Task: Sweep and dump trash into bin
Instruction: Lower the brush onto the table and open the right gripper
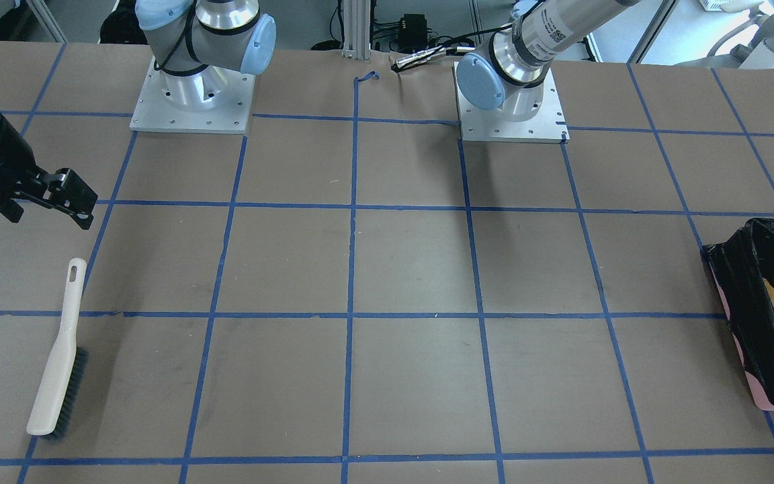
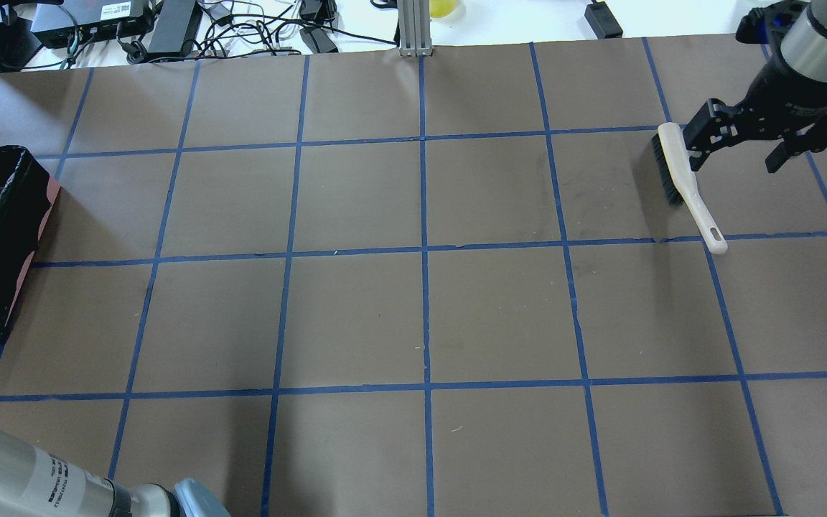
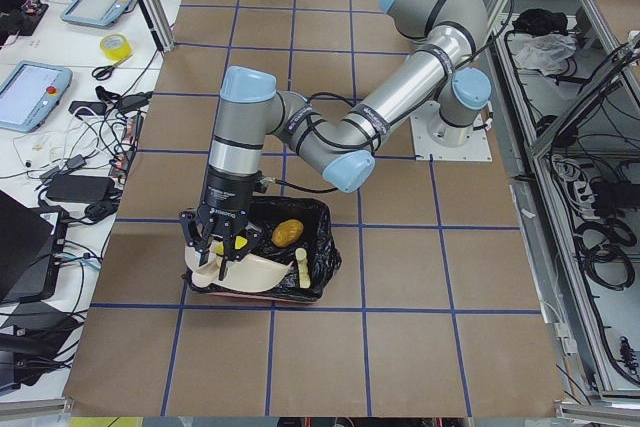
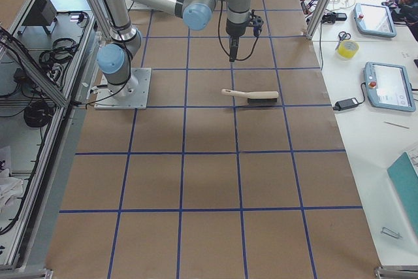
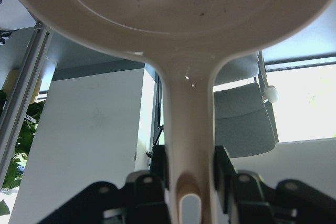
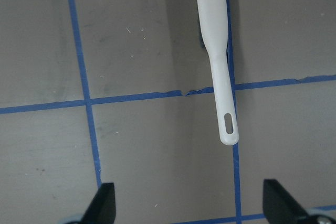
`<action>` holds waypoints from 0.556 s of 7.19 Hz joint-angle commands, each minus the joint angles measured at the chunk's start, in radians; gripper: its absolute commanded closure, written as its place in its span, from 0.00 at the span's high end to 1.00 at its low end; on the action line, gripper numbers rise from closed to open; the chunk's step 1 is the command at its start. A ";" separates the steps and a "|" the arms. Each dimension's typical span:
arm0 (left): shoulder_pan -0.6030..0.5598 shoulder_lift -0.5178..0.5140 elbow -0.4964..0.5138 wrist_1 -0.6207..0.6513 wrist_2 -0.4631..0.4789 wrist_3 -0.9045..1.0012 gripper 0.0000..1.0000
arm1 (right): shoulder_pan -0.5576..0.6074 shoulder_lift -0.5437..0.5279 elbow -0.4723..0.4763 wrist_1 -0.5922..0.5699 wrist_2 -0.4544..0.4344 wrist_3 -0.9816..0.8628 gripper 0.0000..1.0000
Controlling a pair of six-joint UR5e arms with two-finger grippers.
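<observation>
Your left gripper (image 5: 191,174) has its fingers closed narrow on the handle of the beige plastic dustpan (image 3: 250,272), held over the pink bin lined with crinkly black plastic (image 3: 322,247). The glossy amber potato-like lump (image 3: 287,233) and the pale croissant-like crescent (image 3: 301,267) lie in that bin, so hold the pan's lip inside the bag's rim and tip until it is bare, since the flat yellow wedge may be hidden there. Your right gripper (image 6: 191,203) hangs spread wide and empty above the white-handled, black-bristled brush (image 6: 212,24), and the printed label (image 1: 553,30) on the left arm is too small to read.
</observation>
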 commanded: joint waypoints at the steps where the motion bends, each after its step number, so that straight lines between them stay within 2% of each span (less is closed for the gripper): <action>1: -0.003 0.016 -0.024 0.029 0.002 0.000 0.00 | 0.094 -0.017 -0.061 0.012 0.002 0.094 1.00; 2: -0.003 0.019 -0.037 0.029 0.002 0.000 0.00 | 0.109 -0.019 -0.058 0.046 0.008 0.107 1.00; 4: -0.003 0.028 -0.046 0.023 -0.011 0.010 0.00 | 0.221 -0.024 -0.061 0.035 0.068 0.098 1.00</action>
